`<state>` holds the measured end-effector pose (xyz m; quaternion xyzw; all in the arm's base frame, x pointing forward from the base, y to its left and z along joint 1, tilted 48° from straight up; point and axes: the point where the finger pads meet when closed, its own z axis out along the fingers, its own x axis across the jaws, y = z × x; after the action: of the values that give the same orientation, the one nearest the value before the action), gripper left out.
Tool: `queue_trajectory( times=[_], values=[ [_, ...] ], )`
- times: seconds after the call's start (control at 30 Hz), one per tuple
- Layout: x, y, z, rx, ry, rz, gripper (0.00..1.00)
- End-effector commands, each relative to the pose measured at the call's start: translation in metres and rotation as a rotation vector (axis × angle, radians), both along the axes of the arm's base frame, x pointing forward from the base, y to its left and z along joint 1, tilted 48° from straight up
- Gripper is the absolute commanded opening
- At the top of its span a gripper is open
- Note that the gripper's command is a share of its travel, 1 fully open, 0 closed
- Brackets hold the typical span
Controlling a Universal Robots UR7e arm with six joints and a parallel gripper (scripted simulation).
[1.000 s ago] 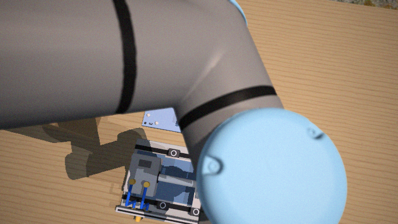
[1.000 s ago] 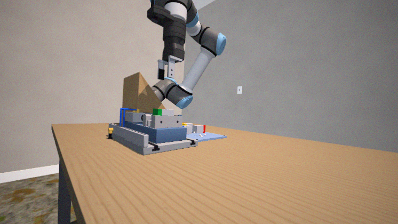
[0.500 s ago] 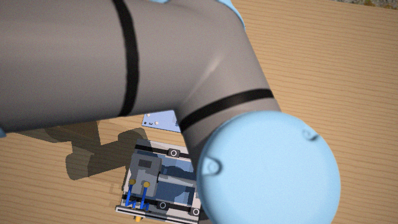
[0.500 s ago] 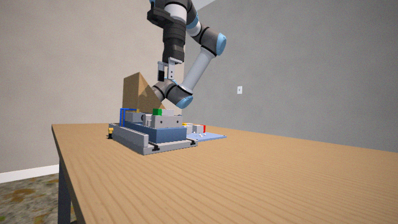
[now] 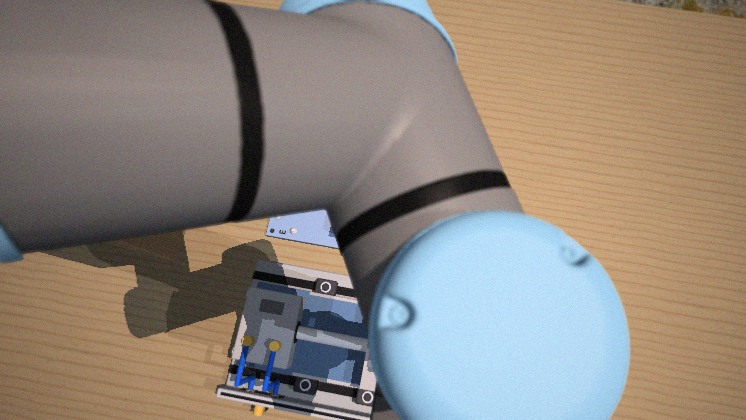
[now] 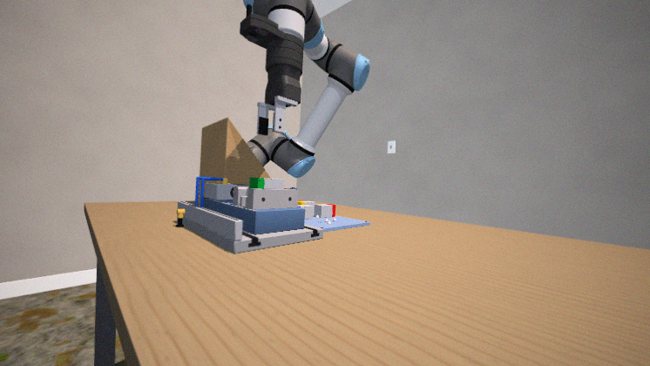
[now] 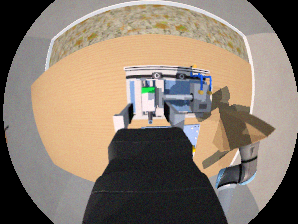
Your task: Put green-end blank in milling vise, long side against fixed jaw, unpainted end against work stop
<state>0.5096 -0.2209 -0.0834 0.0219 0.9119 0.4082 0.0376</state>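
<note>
The blank with the green end (image 6: pixel 274 183) (image 7: pixel 149 103) lies in the milling vise (image 5: pixel 331 318) (image 6: pixel 277 221) at the fixed-jaw end. Its upper part shows above the fixed jaw (image 6: pixel 273 199). Its green end points to the hose side, away from the work stop (image 7: pixel 150 119). The fixed jaw hides its underside, so contact with the bars, jaw and stop cannot be told. My gripper (image 6: pixel 271 131) (image 7: pixel 148 108) is open and empty, high above the blank. The arm hides the gripper and the blank in the top view.
A blue plate (image 5: pixel 302 226) (image 6: pixel 345 223) (image 7: pixel 191 133) lies beside the vise. It bears a red-ended blank (image 6: pixel 323 211) and a yellow-ended blank (image 6: pixel 307 211). The moving jaw (image 5: pixel 268 323) (image 7: pixel 200 99) carries blue hoses (image 5: pixel 268 367) (image 6: pixel 198 191). A tall brown wedge (image 6: pixel 215 154) (image 7: pixel 240 131) stands behind the vise.
</note>
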Motion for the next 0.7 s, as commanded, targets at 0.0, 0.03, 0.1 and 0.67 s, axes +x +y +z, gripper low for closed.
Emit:
queue_trajectory(
  times=[0.0,0.03,0.1,0.67],
  values=[
    [0.0003,0.0003,-0.0006,-0.001,-0.001,-0.001,1.0],
    [0.0003,0.0007,-0.001,-0.001,-0.001,-0.001,1.0],
    [0.0004,0.0011,-0.0013,-0.001,-0.001,-0.001,1.0],
    [0.0005,0.002,-0.0022,-0.001,-0.001,-0.001,1.0]
  ],
)
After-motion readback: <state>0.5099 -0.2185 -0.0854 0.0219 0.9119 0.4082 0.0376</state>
